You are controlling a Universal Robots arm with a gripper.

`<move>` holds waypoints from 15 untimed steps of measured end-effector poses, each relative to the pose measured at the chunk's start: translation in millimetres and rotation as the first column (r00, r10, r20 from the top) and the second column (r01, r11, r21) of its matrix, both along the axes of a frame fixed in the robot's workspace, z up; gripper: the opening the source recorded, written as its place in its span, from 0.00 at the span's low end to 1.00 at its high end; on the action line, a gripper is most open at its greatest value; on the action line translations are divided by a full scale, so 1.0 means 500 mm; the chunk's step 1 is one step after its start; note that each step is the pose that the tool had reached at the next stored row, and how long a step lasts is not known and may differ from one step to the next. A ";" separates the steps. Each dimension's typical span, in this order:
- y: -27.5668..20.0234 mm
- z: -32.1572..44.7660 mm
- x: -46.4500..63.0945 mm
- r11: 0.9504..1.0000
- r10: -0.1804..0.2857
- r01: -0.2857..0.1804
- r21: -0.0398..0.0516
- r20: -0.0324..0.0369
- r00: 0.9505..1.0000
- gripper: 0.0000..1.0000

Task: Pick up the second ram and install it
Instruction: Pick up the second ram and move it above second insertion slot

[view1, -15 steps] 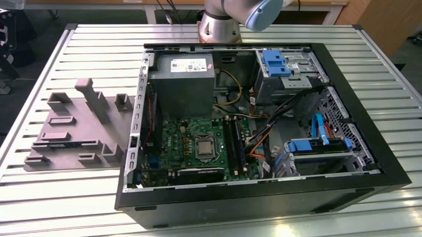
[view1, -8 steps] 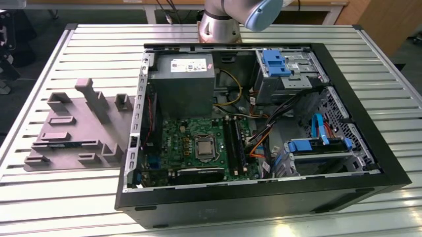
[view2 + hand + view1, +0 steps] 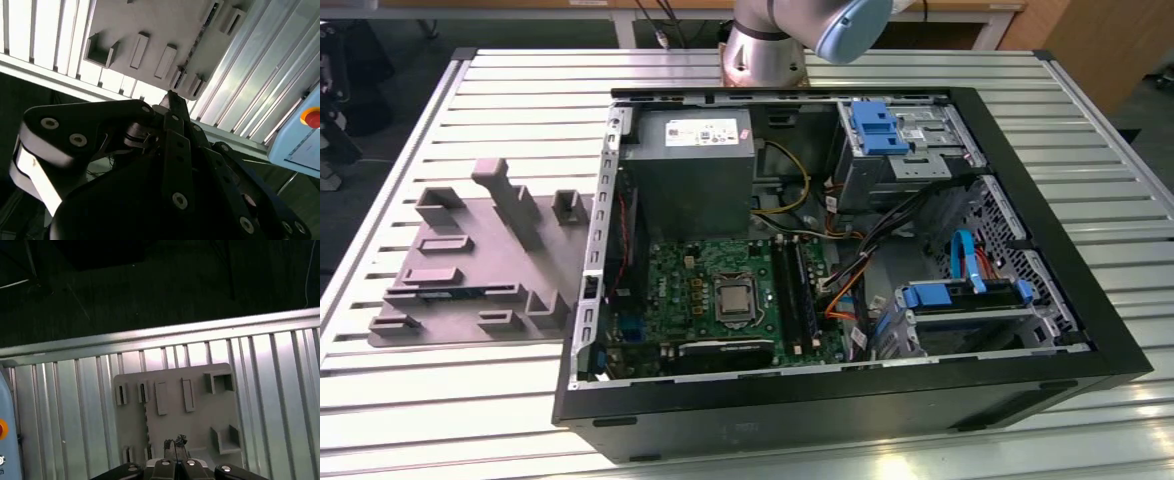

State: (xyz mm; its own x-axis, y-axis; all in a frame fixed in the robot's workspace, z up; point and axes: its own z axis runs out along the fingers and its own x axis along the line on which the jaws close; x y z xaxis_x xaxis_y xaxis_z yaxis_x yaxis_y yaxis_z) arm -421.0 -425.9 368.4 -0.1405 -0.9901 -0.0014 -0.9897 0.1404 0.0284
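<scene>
My gripper [image 3: 175, 442] hangs well clear of the work, fingers pressed together with nothing between them. I judge the step in hand to be the reach for the stick, and it calls for parting those fingers before they get low.

Below them lies the grey tray [image 3: 200, 425]. The second ram [image 3: 146, 422] stands on its long edge in a groove there, a thin toothed line in the first wrist view, off to one side of my fingertips. A good grasp means setting my wrist so the pads face the stick's two flat sides and centring on its length so it will not tip. I should come straight down, since the raised blocks [image 3: 161, 397] near the groove could catch a finger. The board is thin, so I would grip firmly without crushing it and lift along the groove so it does not bind.

Under the tray runs the slatted table [image 3: 454, 400]. Farther off, toward the exterior view's right, sits the open computer case [image 3: 854, 410] with the green motherboard [image 3: 680, 280] inside. I cannot tell from here which of its memory slots is free.
</scene>
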 end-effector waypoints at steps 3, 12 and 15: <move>0.0000 -0.001 0.000 0.999 0.052 -0.052 0.000 0.000 0.999 0.11; -0.0002 -0.004 0.000 0.986 0.164 -0.164 0.000 0.000 0.986 0.11; -0.0002 -0.004 0.000 0.986 0.167 -0.167 0.000 0.000 0.986 0.11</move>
